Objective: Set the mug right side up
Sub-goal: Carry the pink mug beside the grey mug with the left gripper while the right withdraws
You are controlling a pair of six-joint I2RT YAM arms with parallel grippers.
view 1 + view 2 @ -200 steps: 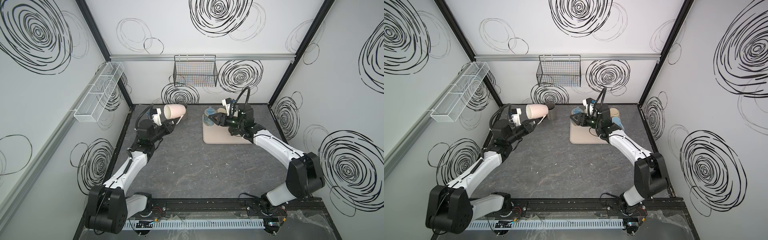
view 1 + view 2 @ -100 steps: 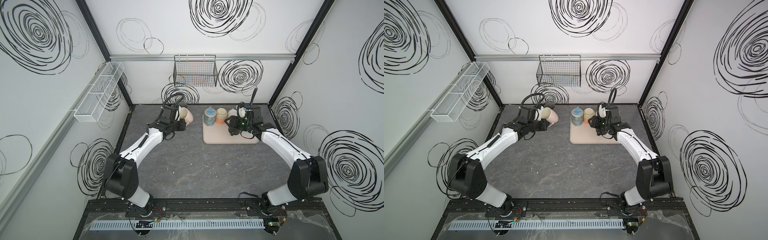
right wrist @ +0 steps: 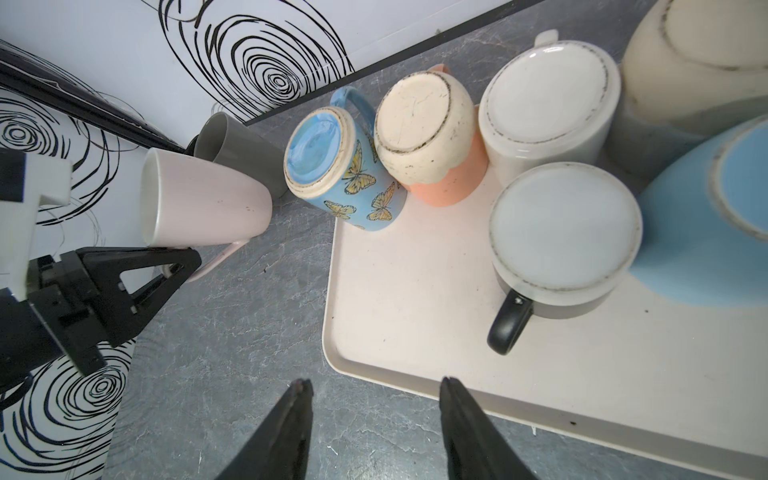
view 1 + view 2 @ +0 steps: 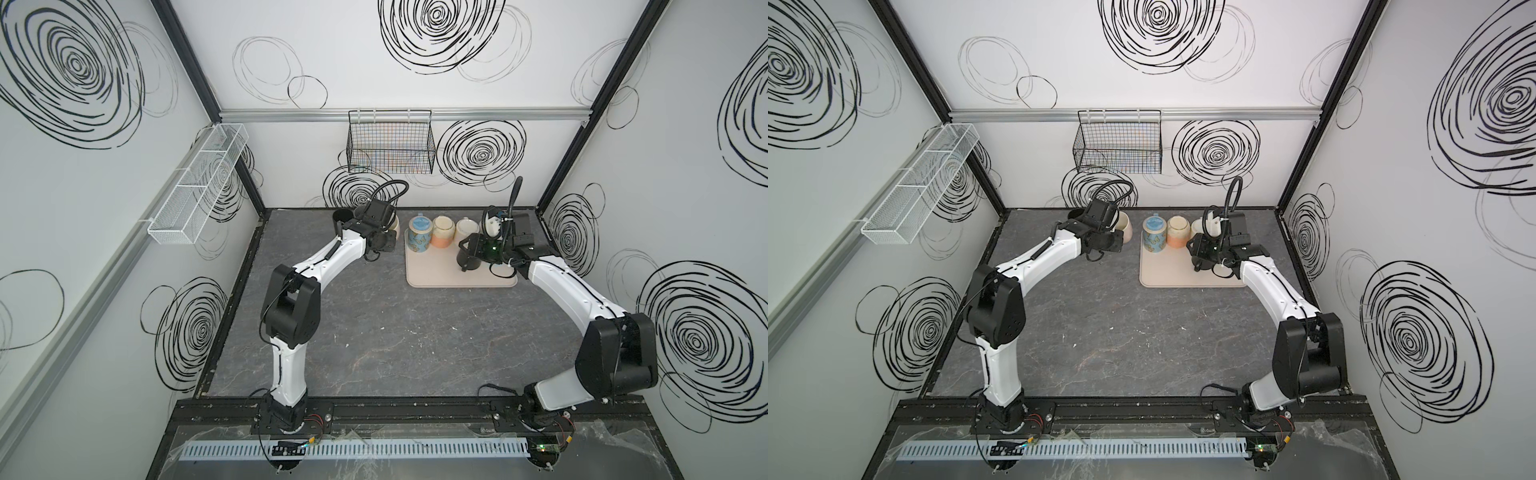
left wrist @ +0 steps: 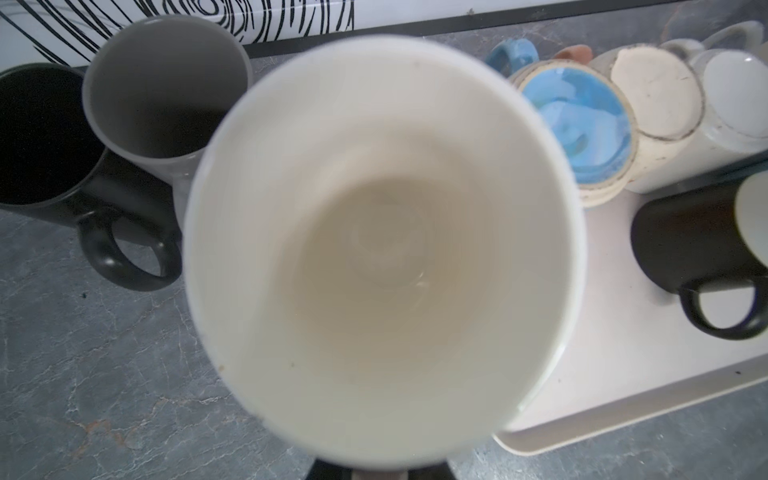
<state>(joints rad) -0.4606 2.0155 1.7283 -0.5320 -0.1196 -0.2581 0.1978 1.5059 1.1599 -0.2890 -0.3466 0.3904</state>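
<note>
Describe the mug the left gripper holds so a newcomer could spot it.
Left of the beige tray at the back of the table, the left gripper is shut on the handle of a pale pink mug. Unlike the tray's upside-down mugs, its white inside shows; beside it stand a grey mug and a black mug.

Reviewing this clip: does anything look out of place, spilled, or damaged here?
Nothing spilled or broken. Everything on the tray stands bottom up, which the task explains; the base of the orange mug looks scuffed and speckled. The left end effector holds the pink mug by its handle.
</note>
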